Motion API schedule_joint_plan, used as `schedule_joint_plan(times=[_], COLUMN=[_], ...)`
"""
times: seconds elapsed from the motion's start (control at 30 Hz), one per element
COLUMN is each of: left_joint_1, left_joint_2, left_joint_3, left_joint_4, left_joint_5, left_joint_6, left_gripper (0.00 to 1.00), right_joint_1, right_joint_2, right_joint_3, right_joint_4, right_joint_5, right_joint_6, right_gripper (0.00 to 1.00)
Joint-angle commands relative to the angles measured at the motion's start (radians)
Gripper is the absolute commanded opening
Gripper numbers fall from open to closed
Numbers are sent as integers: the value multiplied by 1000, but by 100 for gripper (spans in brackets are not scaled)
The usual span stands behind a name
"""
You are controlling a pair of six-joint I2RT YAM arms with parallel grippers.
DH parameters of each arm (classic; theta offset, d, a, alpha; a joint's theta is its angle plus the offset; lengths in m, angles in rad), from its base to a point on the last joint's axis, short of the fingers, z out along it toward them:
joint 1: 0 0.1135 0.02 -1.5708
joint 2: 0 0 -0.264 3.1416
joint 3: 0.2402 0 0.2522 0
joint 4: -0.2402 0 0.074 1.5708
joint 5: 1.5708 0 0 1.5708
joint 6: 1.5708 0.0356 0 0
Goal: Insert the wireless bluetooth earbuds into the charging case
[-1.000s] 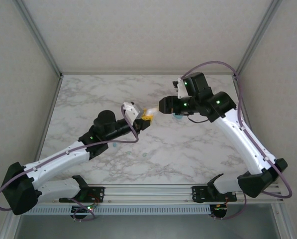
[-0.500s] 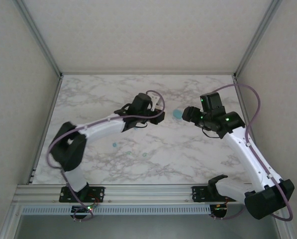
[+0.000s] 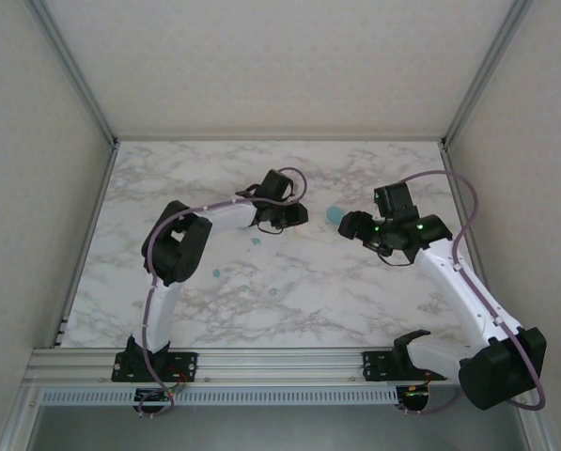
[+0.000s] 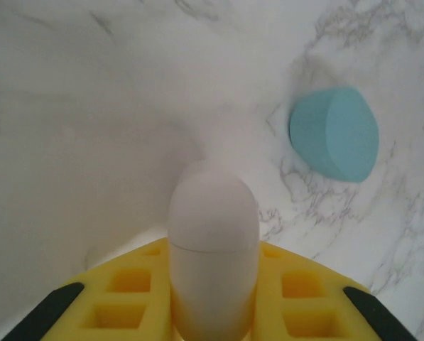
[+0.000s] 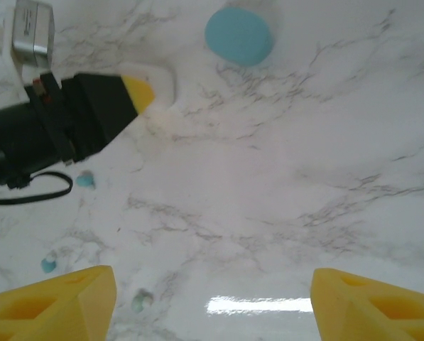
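My left gripper (image 3: 297, 215) is shut on a white oval charging case (image 4: 213, 249), which stands out from between its yellow fingers (image 4: 126, 298) just above the marble table. A teal oval case (image 3: 335, 214) (image 4: 334, 133) (image 5: 238, 35) lies on the table just beyond it. To the right of the teal case my right gripper (image 3: 349, 225) (image 5: 213, 284) hangs open and empty. Tiny earbuds lie loose on the table: one teal (image 3: 257, 241) (image 5: 84, 180), another teal (image 3: 216, 273) (image 5: 49, 265), and a mint one (image 3: 273, 292) (image 5: 142, 300).
The marble table (image 3: 374, 301) is walled in by pale panels at the back and on both sides, with metal posts (image 3: 73, 70) at the corners. The left arm (image 3: 181, 246) arches over the table's left half. In the right wrist view the left gripper (image 5: 91, 106) reaches in from the left.
The left arm has come down and folded into a new posture, its gripper still near the table's middle with the white case. My right gripper has come down beside the teal case and opened wider.
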Motion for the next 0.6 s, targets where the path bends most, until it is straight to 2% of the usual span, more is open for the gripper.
schedule_joint_plan(times=[0.0, 0.07, 0.17, 0.33, 0.43, 0.57], left_joint_1=[4, 7, 12, 17, 19, 21], left_joint_2=[27, 39, 42, 45, 46, 30], left_joint_3=[55, 60, 48, 45, 50, 49], left_joint_4=[-79, -98, -104, -119, -134, -160], left_joint_5=[-9, -19, -38, -62, -72, -108], left_joint_6=[-16, -13, -15, -7, -1, 14], left_gripper=[16, 17, 17, 24, 28, 32], right_joint_1=[-24, -28, -30, -30, -30, -24], right_joint_2=[53, 90, 138, 170, 182, 198], right_joint_3=[2, 17, 44, 97, 99, 85], right_joint_4=[50, 64, 35, -71, -100, -112], right_joint_5=[-182, -289, -349, -198, -102, 23], right_joint_6=[-23, -70, -128, -66, 75, 261], right_gripper=[75, 76, 76, 76, 74, 77])
